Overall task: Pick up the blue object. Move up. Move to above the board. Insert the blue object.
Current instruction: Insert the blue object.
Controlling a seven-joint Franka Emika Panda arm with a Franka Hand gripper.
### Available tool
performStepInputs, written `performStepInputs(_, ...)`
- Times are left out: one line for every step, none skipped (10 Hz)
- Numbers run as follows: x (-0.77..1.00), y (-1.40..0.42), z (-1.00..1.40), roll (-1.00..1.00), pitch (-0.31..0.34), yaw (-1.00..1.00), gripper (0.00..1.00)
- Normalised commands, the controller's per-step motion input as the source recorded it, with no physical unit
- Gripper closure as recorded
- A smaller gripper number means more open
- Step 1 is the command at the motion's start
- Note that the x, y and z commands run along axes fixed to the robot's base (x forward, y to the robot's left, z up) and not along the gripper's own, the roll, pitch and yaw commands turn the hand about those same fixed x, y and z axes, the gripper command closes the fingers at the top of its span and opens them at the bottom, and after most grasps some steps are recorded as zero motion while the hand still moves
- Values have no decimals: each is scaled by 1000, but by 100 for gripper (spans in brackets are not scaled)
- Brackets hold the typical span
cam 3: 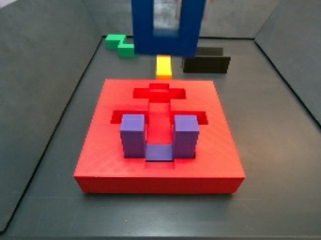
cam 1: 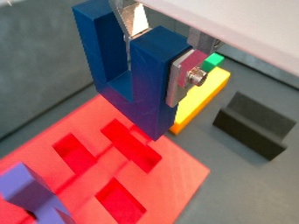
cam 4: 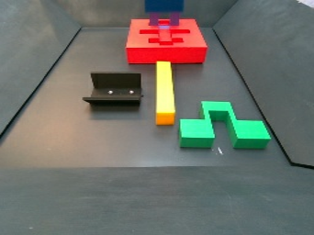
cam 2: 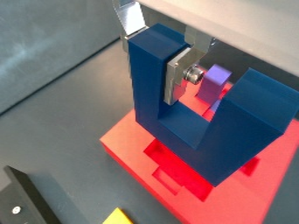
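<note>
My gripper (cam 1: 158, 54) is shut on one prong of the dark blue U-shaped object (cam 1: 105, 61), prongs up; it also shows in a wrist view (cam 2: 155, 52). The silver fingers (cam 2: 176, 77) clamp that prong on both sides. The blue object (cam 3: 167, 28) hangs above the far end of the red board (cam 3: 107, 155), over its open slots (cam 1: 131, 149). In a side view it sits at the picture's top edge (cam 4: 163, 6) over the board (cam 4: 141, 46). Its base does not touch the board.
A lighter purple U-shaped block (cam 3: 157, 134) sits in the board's near slot. Beyond the board lie a yellow bar (cam 4: 164, 90), a green block (cam 4: 223, 127) and the dark fixture (cam 4: 113, 90). Grey walls (cam 3: 51, 112) enclose the floor.
</note>
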Motion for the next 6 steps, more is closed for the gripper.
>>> performStepInputs(369, -23, -586, 96, 81, 0, 100)
performStepInputs(297, -11, -574, 46, 43, 0, 100)
performStepInputs(266, 0, -569, 26, 44, 0, 100)
performStepInputs(186, 0, -557, 20, 74, 0, 100)
performStepInputs(-34, 0, -506, 0, 31, -37, 100)
performStepInputs(0, 0, -51, -26, 57, -126, 100)
